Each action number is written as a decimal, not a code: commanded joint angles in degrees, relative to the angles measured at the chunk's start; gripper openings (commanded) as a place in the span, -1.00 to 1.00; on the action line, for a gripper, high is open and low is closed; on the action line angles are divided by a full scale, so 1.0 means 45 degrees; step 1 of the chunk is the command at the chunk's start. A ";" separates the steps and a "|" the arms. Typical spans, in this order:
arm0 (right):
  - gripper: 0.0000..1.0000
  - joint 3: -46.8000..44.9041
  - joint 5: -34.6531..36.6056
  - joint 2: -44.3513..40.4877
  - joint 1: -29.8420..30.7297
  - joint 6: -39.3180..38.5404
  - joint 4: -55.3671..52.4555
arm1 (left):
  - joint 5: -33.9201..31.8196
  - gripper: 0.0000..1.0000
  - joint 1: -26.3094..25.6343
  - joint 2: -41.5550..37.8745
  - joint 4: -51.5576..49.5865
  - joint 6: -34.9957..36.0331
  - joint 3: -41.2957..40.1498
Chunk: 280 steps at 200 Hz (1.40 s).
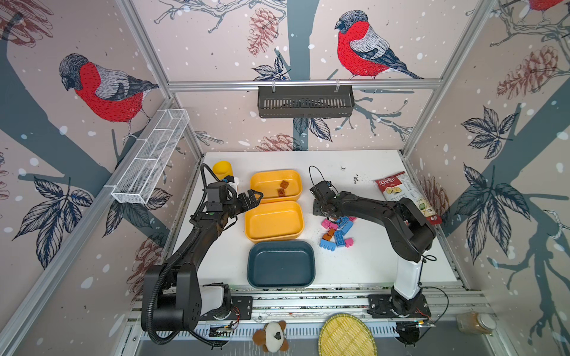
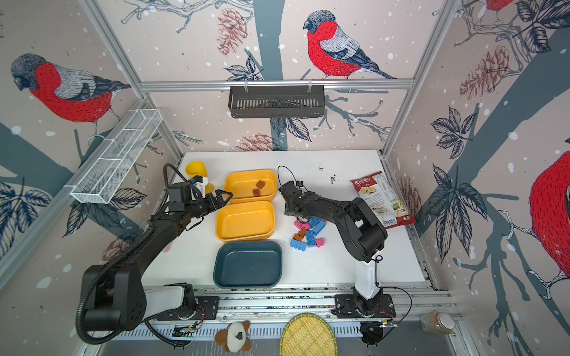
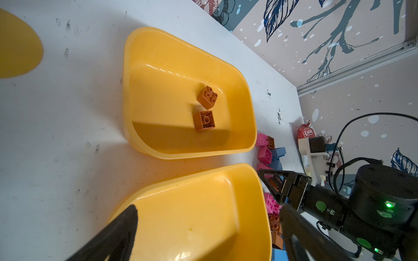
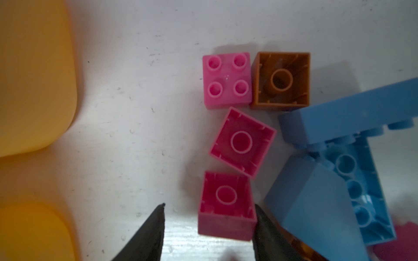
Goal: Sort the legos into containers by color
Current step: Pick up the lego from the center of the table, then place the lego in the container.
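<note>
**A:** Bird-and-pinecone wallpaper all round, and a scuffed white tabletop. Where does everything sit?

**B:** Three shallow rounded plastic trays run down the middle. The far yellow-orange tray holds two small brown bricks. The middle yellow-orange tray and the near dark teal tray are empty. The pile of studded plastic legos, blue, pink and brown, lies just right of them.

**A:** And the grippers?

**B:** The left gripper gapes wide and empty by the yellow trays' left rims. The right gripper straddles a small pink brick at the pile's far left edge. One finger is against its wall and the other stands apart, so it isn't clamped.

**A:** How will it handle?

**B:** Light, rigid and slick-walled, I'd judge. Squeeze two opposite flat sides squarely or it may twist out. It lies studs-down, a hollow square with a round tube inside.
</note>
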 commanded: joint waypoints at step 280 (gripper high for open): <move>-0.36 0.2224 -0.4245 0.0639 0.4248 -0.3292 0.3851 | -0.1738 0.94 0.0235 -0.2209 -0.2803 0.0816 0.0394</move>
